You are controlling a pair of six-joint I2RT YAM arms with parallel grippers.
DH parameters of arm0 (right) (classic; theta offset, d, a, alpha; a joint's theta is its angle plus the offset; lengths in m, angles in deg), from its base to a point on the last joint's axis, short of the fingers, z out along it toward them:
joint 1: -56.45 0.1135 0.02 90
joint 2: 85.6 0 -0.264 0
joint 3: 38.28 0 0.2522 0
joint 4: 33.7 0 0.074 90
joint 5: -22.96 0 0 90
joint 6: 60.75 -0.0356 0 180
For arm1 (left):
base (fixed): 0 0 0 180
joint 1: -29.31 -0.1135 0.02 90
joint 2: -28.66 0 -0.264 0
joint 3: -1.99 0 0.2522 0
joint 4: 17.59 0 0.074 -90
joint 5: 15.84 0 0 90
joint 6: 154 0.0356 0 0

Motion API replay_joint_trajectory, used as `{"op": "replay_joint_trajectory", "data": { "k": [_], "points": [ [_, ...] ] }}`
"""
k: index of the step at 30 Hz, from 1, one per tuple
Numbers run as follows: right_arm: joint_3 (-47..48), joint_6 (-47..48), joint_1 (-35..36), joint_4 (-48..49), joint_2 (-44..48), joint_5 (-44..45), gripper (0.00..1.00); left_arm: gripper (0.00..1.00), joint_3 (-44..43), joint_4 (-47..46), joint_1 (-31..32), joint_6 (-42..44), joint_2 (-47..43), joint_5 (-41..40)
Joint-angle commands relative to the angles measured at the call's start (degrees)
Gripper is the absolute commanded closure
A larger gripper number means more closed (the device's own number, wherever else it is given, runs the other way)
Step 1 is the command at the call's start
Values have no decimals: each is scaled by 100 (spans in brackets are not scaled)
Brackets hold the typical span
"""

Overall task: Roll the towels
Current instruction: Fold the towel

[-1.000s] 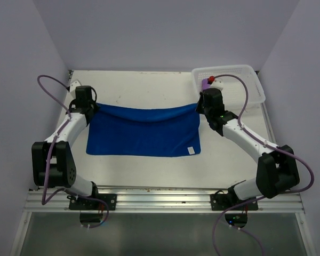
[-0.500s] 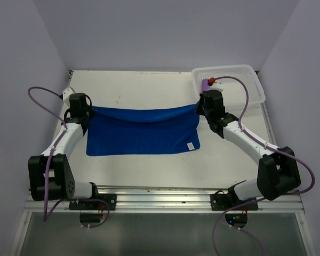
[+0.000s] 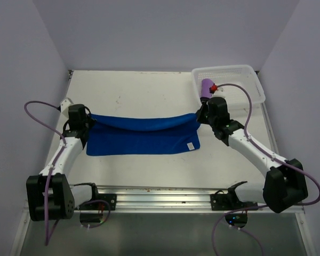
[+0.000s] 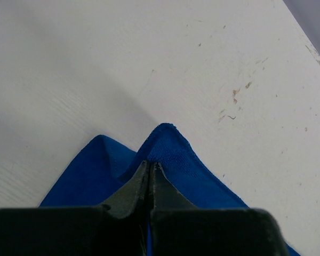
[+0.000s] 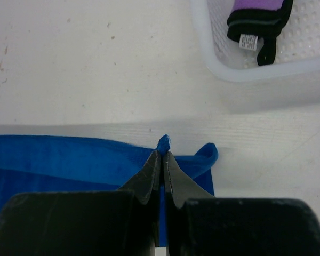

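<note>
The left gripper [image 3: 87, 119] is closed tight on the far left corner of the blue towel [image 3: 144, 137]. In the left wrist view its two black fingers [image 4: 141, 178] meet with no gap, and a small peak of the blue towel [image 4: 168, 144] rises just in front of their tips. The right gripper [image 3: 200, 114] is closed in the same way on the far right corner; in the right wrist view only a little tip of the blue towel [image 5: 69, 154] comes out above the closed gripper [image 5: 161, 156]. Between the two grippers the far edge of the towel is raised from the table [image 3: 149, 90] and hangs in a soft downward curve. The near part lies flat on the table, near the middle of it and well in front of both arm bases. A small white label [image 3: 190, 146] shows near the towel's near right corner. The purple towel [image 3: 205, 87] lies inside the white basket [image 3: 245, 70] at the far right corner of the table, in the basket's left end. In the right wrist view this purple towel [image 5: 258, 6] shows a black border and a white tag [image 5: 248, 41], and the basket [image 5: 256, 69] stands apart from the blue towel.
</note>
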Motion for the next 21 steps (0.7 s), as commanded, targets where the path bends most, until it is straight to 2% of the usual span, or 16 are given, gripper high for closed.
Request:
{"op": "replay_joint_trajectory", "data": {
  "k": [1, 13, 21],
  "points": [
    [-268, -105, -13, -214, 216, -324, 100, 100, 227, -48, -63, -288, -421, -379],
    [-963, -141, -13, -522, 621, -194, 100, 100, 860, 382, -63, -614, -966, -749],
    [-1182, -158, -13, -540, 542, -210, 100, 100, 1071, 620, -63, -728, -1072, -969]
  ]
}}
